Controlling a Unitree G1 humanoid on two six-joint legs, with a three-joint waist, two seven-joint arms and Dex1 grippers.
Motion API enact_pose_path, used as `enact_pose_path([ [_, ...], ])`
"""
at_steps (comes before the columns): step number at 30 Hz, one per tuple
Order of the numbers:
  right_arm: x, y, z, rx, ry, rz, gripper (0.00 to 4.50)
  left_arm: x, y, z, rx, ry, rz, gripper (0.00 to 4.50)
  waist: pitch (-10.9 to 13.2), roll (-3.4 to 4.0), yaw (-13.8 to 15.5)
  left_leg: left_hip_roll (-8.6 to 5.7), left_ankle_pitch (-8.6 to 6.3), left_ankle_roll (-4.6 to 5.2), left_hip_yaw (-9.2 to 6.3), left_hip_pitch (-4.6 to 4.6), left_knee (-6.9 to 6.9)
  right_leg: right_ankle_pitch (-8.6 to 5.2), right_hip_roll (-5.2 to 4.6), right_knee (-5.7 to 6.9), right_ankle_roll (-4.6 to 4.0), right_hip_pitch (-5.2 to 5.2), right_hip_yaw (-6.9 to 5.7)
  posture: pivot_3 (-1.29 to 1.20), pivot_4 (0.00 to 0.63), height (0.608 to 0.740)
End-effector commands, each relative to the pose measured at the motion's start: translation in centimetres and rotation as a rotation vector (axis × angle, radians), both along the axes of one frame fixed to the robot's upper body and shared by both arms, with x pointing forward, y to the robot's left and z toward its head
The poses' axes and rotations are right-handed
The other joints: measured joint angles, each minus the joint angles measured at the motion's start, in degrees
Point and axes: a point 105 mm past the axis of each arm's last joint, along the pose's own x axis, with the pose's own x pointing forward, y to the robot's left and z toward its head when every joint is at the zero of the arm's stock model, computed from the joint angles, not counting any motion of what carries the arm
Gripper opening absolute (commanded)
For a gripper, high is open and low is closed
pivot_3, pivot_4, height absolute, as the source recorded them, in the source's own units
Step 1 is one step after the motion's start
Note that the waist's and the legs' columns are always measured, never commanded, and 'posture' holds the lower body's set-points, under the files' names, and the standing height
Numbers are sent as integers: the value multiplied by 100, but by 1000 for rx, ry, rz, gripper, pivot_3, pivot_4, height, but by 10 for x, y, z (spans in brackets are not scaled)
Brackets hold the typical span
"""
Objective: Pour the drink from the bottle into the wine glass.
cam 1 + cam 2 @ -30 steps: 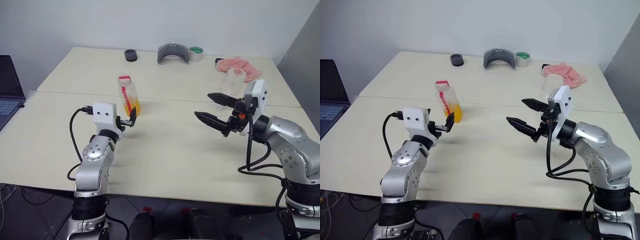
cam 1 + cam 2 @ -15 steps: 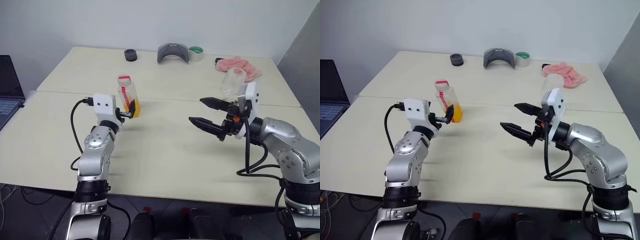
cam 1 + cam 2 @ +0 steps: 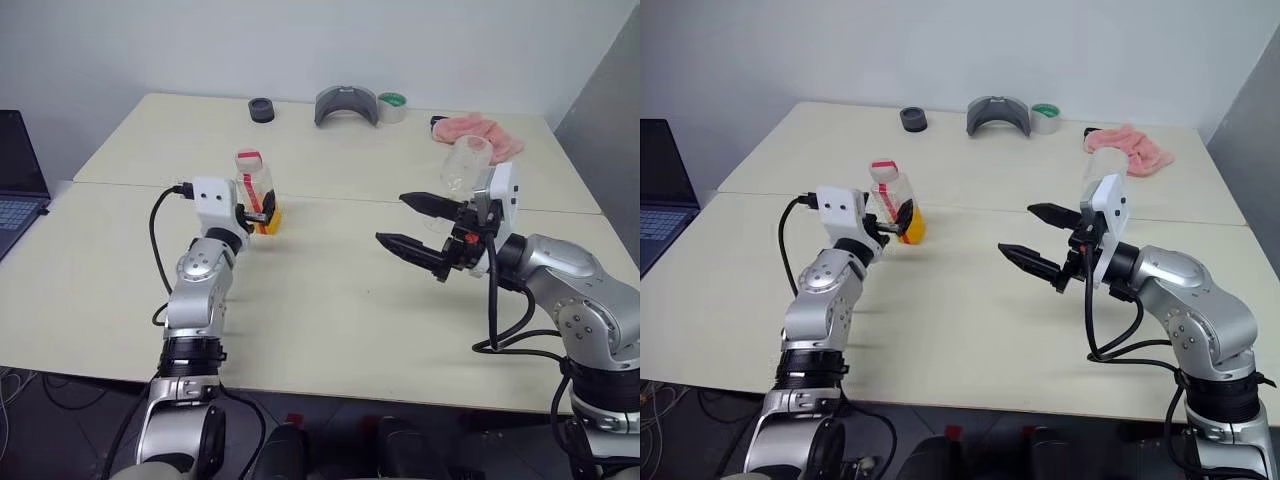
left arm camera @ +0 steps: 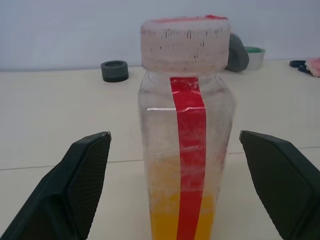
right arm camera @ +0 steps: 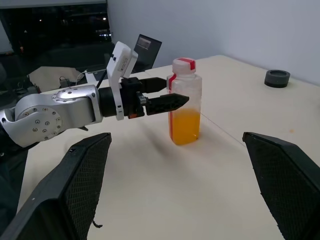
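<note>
moved my left gripper (image 4: 170,200) farther out | open fingers now either side of the bottle (image 3: 257,192), not gripping | right gripper (image 3: 418,228) slid a bit left since a second ago

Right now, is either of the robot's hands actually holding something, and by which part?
Nothing is held. The left hand is open around the bottle without touching it; the right hand is open in the air.
</note>
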Motion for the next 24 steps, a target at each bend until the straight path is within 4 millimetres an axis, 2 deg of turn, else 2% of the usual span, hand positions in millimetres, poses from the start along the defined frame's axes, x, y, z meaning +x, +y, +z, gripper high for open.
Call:
enact_pose_path([
  [1, -8, 2, 12, 6, -53, 10, 4500, 5, -2, 18, 33, -70, -19, 4466, 0, 0, 0, 0, 0, 0, 0, 0, 0, 0, 0, 0, 0, 0, 0, 0, 150, 740],
  [15, -9, -1, 13, 15, -52, -29, 4500, 30, -11, 21, 29, -88, -56, 4466, 0, -1, -2, -1, 0, 0, -1, -2, 0, 0, 0, 0, 0, -1, -3, 0, 150, 740],
  [24, -12, -1, 13, 20, -47, -37, 4500, 32, -12, 20, 36, -92, -59, 4466, 0, -1, -3, -1, 0, 0, 0, -2, 0, 0, 0, 1, 0, -2, -2, 0, 150, 740],
])
